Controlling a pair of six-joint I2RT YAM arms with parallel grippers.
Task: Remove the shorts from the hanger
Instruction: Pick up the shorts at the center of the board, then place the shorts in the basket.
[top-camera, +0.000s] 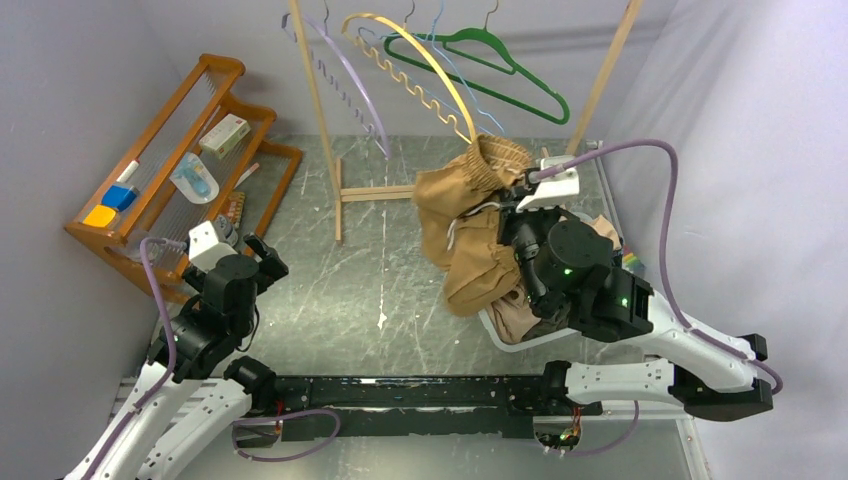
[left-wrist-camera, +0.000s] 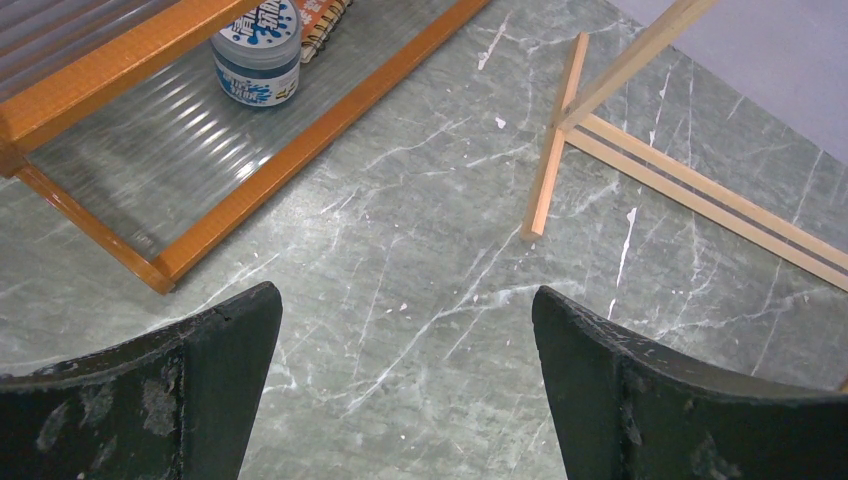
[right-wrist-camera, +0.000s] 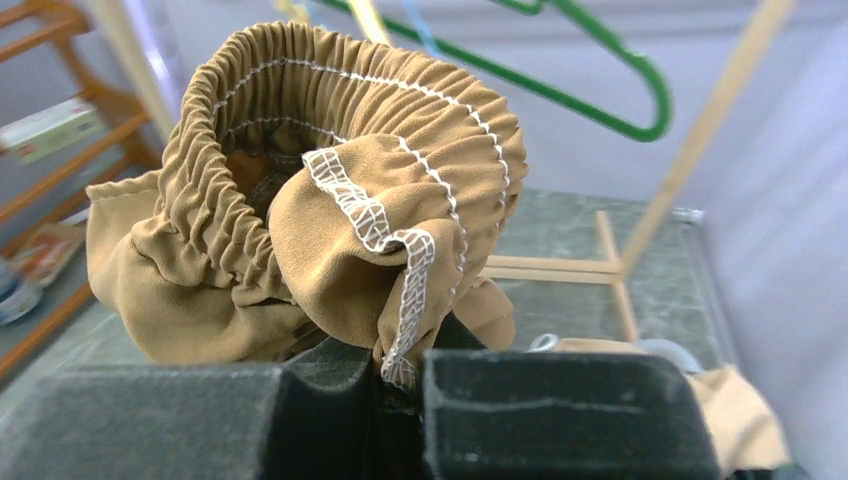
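Mid-removal, by the look of it: tan-brown shorts (top-camera: 470, 235) held up at centre-right of the table, waistband bunched just beside the low tip of the yellow hanger (top-camera: 420, 70); touching or free, cannot tell. Clamped tight on a waistband fold by the right gripper (right-wrist-camera: 400, 370). Next, likely: draw nearward clear of the hanger, then release over the pale cloth (top-camera: 515, 320) below. Left gripper (left-wrist-camera: 405, 380) spread wide, holding nothing, at left by the orange shelf (top-camera: 150, 200).

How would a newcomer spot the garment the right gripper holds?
Find the wooden clothes rack at the back. By its right post, tan-brown shorts hang bunched from the shut right gripper. Their gathered waistband and white drawstring distinguish them from the paler beige cloth below.
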